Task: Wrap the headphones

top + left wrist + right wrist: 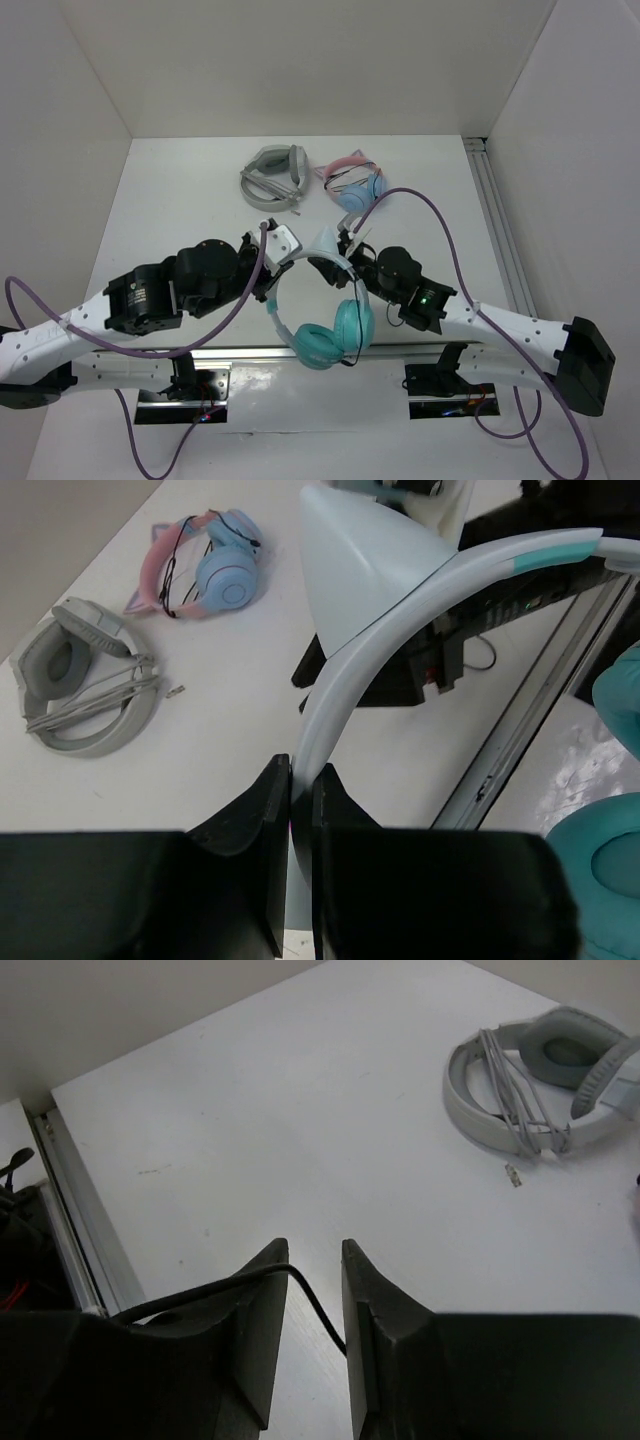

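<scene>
- Left jaws are clamped shut on the pale whitish headband (340, 680) of the teal cat-ear headphones (335, 332), high on its arc, with one pointed plastic ear (360, 570) just above the grip.
- Right jaws stand a little apart; the thin black cable (300, 1275) runs across the gap between them, loose and not pinched.
- Both teal padded ear cups (600, 880) hang below the left grip at the middle of the near edge of the white desk (180, 200), between the two arms.
- Handling, as a judgement: the set looks light. The headband is stiff but springy plastic, so the present hold on the band suits steadying it. The cups are soft and would squash, and the small ears look easy to snap.
- The cable is limp and slippery. It needs a firm pinch close to the cups and steady tension, or the turns will slide off the band.
- Grey over-ear headphones (275, 178) and pink-banded light-blue headphones (355, 185) lie side by side towards the far edge, well apart from the work.
</scene>
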Controlling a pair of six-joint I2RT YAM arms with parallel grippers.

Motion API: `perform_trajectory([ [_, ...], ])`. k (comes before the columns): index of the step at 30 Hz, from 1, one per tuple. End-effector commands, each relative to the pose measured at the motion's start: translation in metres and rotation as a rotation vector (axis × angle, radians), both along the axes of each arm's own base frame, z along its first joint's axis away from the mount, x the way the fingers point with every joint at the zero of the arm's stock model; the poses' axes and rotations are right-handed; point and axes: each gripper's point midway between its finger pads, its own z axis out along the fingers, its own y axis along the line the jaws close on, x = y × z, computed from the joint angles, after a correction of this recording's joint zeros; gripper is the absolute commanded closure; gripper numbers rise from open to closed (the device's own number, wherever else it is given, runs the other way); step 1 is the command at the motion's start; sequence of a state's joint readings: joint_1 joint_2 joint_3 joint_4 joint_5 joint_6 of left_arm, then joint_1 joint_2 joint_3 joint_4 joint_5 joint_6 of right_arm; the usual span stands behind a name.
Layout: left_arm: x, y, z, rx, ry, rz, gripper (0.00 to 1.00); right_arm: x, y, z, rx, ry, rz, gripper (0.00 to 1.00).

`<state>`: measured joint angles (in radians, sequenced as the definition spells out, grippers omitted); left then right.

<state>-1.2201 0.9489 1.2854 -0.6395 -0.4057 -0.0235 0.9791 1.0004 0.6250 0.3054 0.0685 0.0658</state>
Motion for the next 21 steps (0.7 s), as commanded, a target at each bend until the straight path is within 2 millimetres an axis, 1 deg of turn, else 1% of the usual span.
perform_trajectory([
  [1,0.0,-0.011,0.067,-0.323,-0.011,0.035,1.0,-0.001,0.011,0.019,0.107,-0.071,0.063,0.64],
  [2,0.001,-0.007,0.074,-0.365,-0.005,0.059,1.0,-0.001,0.013,0.023,0.143,-0.073,0.078,0.63],
  [3,0.002,-0.004,0.076,-0.39,-0.005,0.079,1.0,-0.003,0.015,0.013,0.144,-0.056,0.09,0.6],
  [4,0.003,0.001,0.082,-0.421,-0.007,0.097,1.0,0.0,0.014,0.011,0.155,-0.053,0.092,0.57],
  [5,0.006,0.009,0.086,-0.464,0.002,0.142,1.0,0.002,0.015,0.006,0.17,-0.04,0.106,0.57],
  [6,0.007,0.015,0.089,-0.484,0.004,0.17,1.0,0.0,0.018,0.007,0.183,-0.039,0.12,0.57],
  [7,0.009,0.016,0.091,-0.495,-0.003,0.184,1.0,0.002,0.018,0.003,0.187,-0.032,0.122,0.57],
  [8,0.011,0.024,0.097,-0.53,-0.007,0.216,1.0,0.002,0.018,-0.005,0.186,-0.011,0.122,0.57],
  [9,0.012,0.03,0.1,-0.557,-0.001,0.239,1.0,0.001,0.023,-0.008,0.185,-0.01,0.143,0.57],
  [10,0.014,0.033,0.102,-0.566,-0.008,0.259,1.0,0.004,0.021,-0.015,0.176,-0.003,0.133,0.57],
  [11,0.016,0.041,0.109,-0.603,-0.013,0.289,1.0,0.003,0.024,-0.016,0.183,0.007,0.145,0.57],
  [12,0.017,0.042,0.111,-0.624,-0.008,0.305,1.0,0.003,0.026,-0.028,0.164,0.025,0.153,0.57],
  [13,0.016,0.047,0.114,-0.637,-0.01,0.304,1.0,0.003,0.028,-0.029,0.174,0.03,0.153,0.57],
  [14,0.016,0.051,0.119,-0.662,-0.017,0.313,1.0,0.003,0.03,-0.034,0.164,0.04,0.162,0.57],
  [16,0.017,0.052,0.119,-0.671,-0.012,0.324,1.0,0.006,0.032,-0.041,0.16,0.055,0.164,0.57],
  [17,0.017,0.052,0.119,-0.671,-0.012,0.324,1.0,0.007,0.033,-0.042,0.162,0.053,0.164,0.58],
  [18,0.016,0.052,0.119,-0.679,-0.005,0.326,1.0,0.006,0.034,-0.047,0.153,0.062,0.174,0.6],
  [20,0.017,0.053,0.119,-0.679,-0.007,0.335,1.0,0.006,0.034,-0.047,0.153,0.062,0.174,0.76],
  [21,0.019,0.056,0.119,-0.68,-0.011,0.351,1.0,0.014,0.03,-0.047,0.155,0.059,0.134,0.83],
])
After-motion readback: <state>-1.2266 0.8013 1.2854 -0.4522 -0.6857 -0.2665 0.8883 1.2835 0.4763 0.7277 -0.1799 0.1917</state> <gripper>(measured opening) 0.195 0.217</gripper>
